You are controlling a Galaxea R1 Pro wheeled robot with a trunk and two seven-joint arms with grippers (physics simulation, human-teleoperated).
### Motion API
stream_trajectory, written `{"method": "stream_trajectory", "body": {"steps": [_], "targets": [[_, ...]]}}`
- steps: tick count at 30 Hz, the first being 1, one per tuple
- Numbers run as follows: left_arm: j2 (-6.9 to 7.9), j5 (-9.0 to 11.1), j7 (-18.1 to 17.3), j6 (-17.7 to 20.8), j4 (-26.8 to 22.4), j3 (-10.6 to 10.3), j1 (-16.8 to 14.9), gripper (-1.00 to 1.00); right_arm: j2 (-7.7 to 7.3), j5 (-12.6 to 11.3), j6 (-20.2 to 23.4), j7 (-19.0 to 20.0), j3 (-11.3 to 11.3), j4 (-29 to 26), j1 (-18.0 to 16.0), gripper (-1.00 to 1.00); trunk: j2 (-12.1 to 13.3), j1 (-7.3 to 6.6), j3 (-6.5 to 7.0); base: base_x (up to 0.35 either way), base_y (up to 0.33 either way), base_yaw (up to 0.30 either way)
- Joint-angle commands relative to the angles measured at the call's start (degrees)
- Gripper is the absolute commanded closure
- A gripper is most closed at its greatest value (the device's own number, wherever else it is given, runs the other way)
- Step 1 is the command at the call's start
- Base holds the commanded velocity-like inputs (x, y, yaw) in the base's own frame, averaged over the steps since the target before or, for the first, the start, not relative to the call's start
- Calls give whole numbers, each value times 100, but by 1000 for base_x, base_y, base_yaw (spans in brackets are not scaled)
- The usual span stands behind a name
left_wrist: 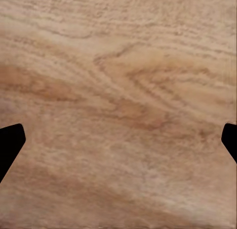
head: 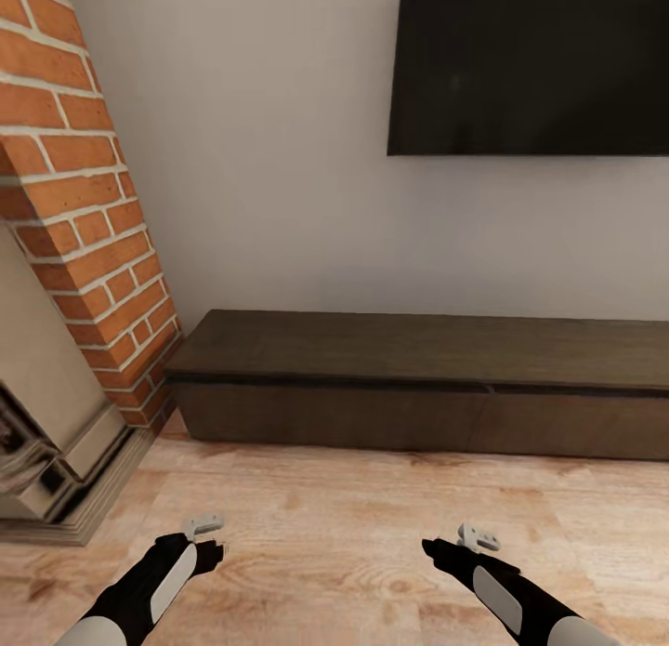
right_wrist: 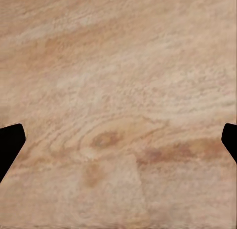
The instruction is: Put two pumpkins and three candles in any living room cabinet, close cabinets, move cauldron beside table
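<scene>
Cabinet (head: 418, 386) stands against the wall, straight ahead of both arms across bare wood floor (head: 353, 525); its long axis runs crosswise to the robot. Fronts look shut, though the dark seam under the top is hard to read. Left end effector (head: 206, 527) and right end effector (head: 476, 538) hang low over the floor, fingers spread wide, nothing held. Right arm sits nearer the cabinet's middle seam
</scene>
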Motion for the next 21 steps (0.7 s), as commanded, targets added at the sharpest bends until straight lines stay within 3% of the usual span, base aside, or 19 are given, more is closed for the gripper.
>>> {"method": "stream_trajectory", "body": {"steps": [1,8,21], "targets": [[8,59,52,15,-8,-46,-3,-100,-8,-34,11,-30,34,-16,-1,-100,-1,-7,12,-326,0,210],[7,56,52,14,-8,-50,-2,-100,-13,-31,2,-30,34,-12,-1,-100,125,-83,108,-237,0,201],[-1,57,52,-123,34,-54,-2,-100,-8,-8,-7,-30,43,104,-1,-100,646,-369,241,-19,0,171]]}}
